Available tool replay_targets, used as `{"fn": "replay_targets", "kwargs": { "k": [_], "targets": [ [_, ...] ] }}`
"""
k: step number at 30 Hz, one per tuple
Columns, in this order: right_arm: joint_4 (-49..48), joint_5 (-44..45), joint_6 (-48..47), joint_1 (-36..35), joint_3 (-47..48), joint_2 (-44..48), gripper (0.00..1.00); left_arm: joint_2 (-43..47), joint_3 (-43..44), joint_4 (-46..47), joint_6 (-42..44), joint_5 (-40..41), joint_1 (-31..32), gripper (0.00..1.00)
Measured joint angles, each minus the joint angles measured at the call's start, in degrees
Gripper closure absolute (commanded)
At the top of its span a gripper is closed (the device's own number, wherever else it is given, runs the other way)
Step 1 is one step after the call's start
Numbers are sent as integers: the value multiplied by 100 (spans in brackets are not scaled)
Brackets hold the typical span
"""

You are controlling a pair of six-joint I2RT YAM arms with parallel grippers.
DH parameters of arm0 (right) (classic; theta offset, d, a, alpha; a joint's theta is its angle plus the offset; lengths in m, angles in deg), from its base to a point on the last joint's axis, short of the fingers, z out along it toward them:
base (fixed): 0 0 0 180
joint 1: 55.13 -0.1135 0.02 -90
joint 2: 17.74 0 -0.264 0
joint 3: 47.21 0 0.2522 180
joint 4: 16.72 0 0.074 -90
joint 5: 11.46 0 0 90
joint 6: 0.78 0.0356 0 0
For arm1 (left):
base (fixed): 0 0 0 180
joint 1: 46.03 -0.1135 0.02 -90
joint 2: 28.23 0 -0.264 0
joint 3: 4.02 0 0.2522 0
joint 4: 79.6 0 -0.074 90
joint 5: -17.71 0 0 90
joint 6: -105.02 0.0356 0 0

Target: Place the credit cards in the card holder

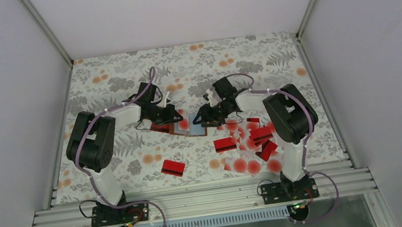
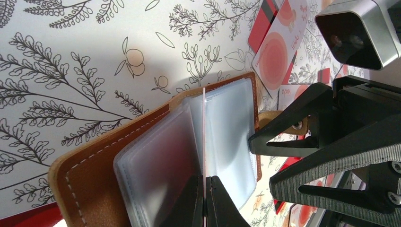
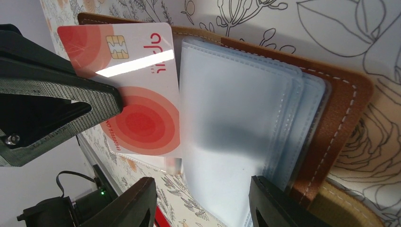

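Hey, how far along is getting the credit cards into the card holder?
Done: nothing yet; the card holder's clear sleeves look empty. In hand: the left gripper, jaws shut, holds a white card at a sleeve's mouth; the right gripper straddles the sleeves, jaws apart. Left: the pile of cards and one red card.

**A Tally of What Was There**

One brown leather card holder (image 3: 340, 118) was in view. At least five red cards (image 1: 173, 167) with black stripes showed from above. A single whitish red-dot card (image 3: 142, 94) stood at the holder. The other cards of that kind overlapped too much in their heap (image 1: 240, 165) to be counted. Two arms were present, the left arm (image 1: 96, 141) and the right arm (image 1: 289, 116).
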Motion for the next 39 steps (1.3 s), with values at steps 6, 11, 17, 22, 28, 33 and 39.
{"fn": "replay_targets", "kwargs": {
  "k": [6,11,17,22,28,33,39],
  "targets": [
    [4,2,-20,0,-2,0,50,-35,-103,81,-131,-103,-11,98],
    [9,4,-31,0,-2,0,50,-79,-111,96,-214,-234,-11,98],
    [13,17,-35,0,-2,0,50,-133,-111,109,-264,-382,-11,98],
    [15,20,-57,0,-2,0,50,-251,-111,168,-304,-522,-26,98],
    [26,24,-85,0,-2,0,50,-275,-111,219,-389,-636,-33,98],
    [37,31,-120,0,-2,2,50,-343,-118,299,-496,-763,-44,98],
    [48,42,-136,0,-2,2,50,-363,-122,321,-560,-844,-76,98]
  ]
}}
